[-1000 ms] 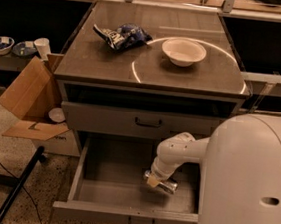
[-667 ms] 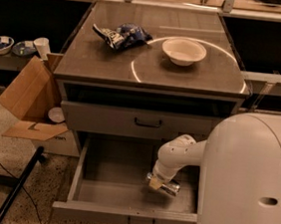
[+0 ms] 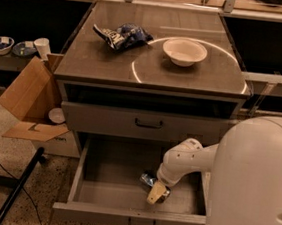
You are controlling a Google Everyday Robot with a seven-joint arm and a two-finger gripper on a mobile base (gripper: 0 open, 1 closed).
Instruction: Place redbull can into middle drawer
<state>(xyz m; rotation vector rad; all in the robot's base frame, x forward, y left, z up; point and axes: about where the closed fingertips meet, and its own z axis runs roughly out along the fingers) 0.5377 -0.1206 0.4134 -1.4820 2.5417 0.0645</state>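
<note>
Dim workshop light falls on a grey cabinet whose top carries a white bowl and a wrinkly snack bag, both well apart from the work below. Under a shut upper drawer, the middle drawer stands pulled out, with its grey floor and side walls showing.

From the single camera view, the gripper reaches down inside that drawer towards its right half, at the end of the white arm. The redbull can is low in the drawer, touching the gripper on its left side and apparently resting on or just above the floor. The gripper is open and has let the can go.

I judge the can light and stiff but thin-walled, so a hard squeeze would dent it. Its shiny metal skin will be slippery, and lying down it will roll freely. The best hold is across the middle of the body, not at the rims.

Compared with a second ago, the gripper has tipped further downwards and the can shows more to its left. The arm's elbow has shifted slightly right, while the bowl, bag and drawers are unchanged
</note>
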